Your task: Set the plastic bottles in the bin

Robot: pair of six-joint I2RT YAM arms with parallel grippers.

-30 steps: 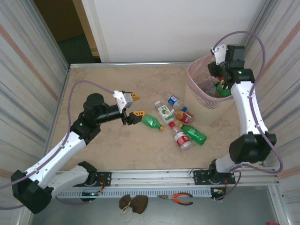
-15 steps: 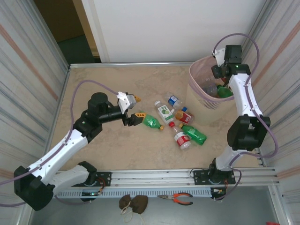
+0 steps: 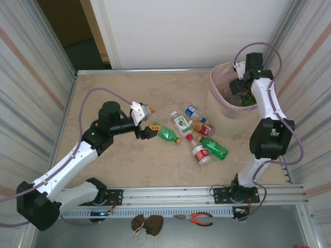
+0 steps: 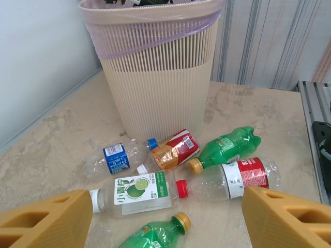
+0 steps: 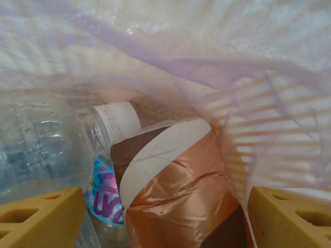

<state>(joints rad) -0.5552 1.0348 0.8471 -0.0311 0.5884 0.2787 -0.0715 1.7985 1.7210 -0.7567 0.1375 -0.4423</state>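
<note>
Counter (image 3: 114, 88): walled left, right and far; open room far left. Bin (image 3: 220, 103) far right, close to the wall. Right hand (image 5: 165, 214) down inside the bin, likely for a drop: spread wide, gripping nothing, brown-labelled bottle (image 5: 170, 175) loose beneath. Left hand (image 3: 151, 119) agape, empty, facing loose bottles (image 4: 137, 192) near the bin's foot.

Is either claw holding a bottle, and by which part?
Nothing is held. The left claw is open, facing the loose bottles; the right claw is open inside the bin.
</note>
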